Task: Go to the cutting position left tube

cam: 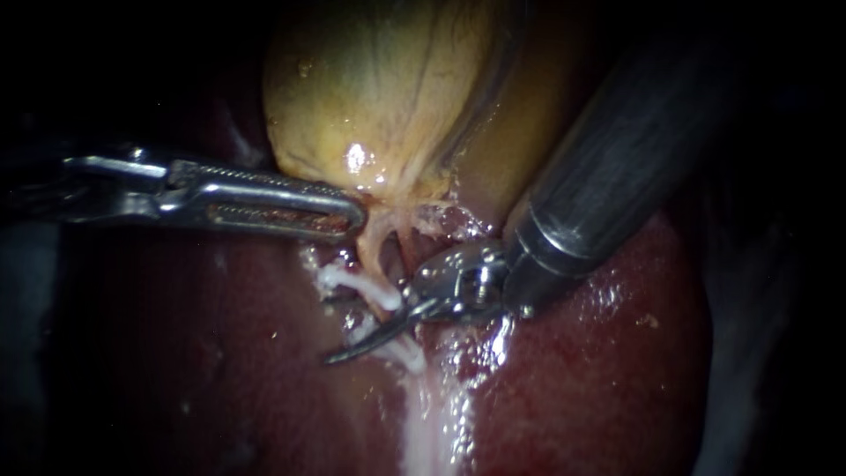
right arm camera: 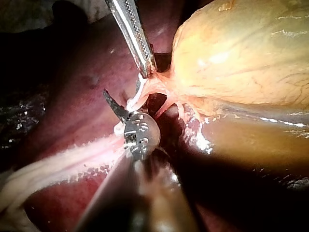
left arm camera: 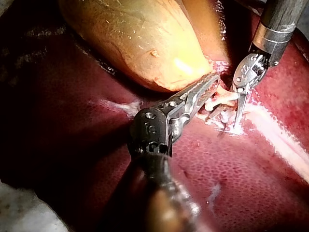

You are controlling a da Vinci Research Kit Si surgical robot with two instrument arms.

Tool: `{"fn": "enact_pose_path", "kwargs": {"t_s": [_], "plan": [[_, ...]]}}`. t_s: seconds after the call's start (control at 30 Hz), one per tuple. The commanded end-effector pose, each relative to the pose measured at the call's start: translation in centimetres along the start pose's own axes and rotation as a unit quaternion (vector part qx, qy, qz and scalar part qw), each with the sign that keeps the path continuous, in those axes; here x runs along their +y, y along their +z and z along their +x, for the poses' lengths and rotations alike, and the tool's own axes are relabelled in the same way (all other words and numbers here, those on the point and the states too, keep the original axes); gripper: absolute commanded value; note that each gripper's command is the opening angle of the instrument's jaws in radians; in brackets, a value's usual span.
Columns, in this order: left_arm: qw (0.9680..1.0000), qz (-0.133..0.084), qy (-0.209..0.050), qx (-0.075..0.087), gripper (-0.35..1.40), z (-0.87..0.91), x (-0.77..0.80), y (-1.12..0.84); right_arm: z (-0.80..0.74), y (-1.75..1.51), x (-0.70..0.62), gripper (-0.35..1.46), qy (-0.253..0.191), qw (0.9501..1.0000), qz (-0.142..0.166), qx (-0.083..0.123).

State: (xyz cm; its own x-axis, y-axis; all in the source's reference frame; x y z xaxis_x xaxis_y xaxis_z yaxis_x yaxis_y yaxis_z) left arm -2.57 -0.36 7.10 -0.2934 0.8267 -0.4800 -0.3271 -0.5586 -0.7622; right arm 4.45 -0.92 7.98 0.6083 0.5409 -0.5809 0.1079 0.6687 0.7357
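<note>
**Left tube (cam: 374, 251) just above the curved blades**

My right instrument (cam: 352, 348) came in from the upper right, its dark shaft closest to the endoscope. Its curved blades stood open with a gap between them. They gripped nothing and lay over the liver (cam: 617, 353), just below the left tube and near a whitish strip of tissue (cam: 423, 423). That tube ran down from the neck of the gallbladder (cam: 379, 88), pink above and white lower down. A second tube (cam: 407, 251) lay just beside it, toward the right instrument. Beyond, my left instrument (cam: 348, 214) had its toothed, slotted jaws closed on the gallbladder's neck. The right wrist view showed the tissue there drawn to a peak. Farthest off, the yellow gallbladder rested on the liver.
</note>
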Motion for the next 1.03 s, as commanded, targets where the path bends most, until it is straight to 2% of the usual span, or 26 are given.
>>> {"fn": "enact_pose_path", "kwargs": {"t_s": [0.03, 0.3, 1.03], "plan": [[1.0000, 0.000, 0.000, 0.000, -0.35, 0.00, 0.00, 0.00, 0.00, 0.00, 0.00, 0.92, 0.000, 1.0000, 0.000, 0.002], [1.0000, 0.000, 0.000, 0.000, -0.35, 0.00, -0.01, 0.01, 0.00, 0.04, 0.00, 0.92, 0.006, 0.9999, 0.013, 0.007], [1.0000, 0.001, 0.000, 0.000, -0.35, 0.00, -0.02, 0.01, 0.01, 0.06, 0.01, 0.92, 0.005, 0.9999, 0.013, 0.007]]}}
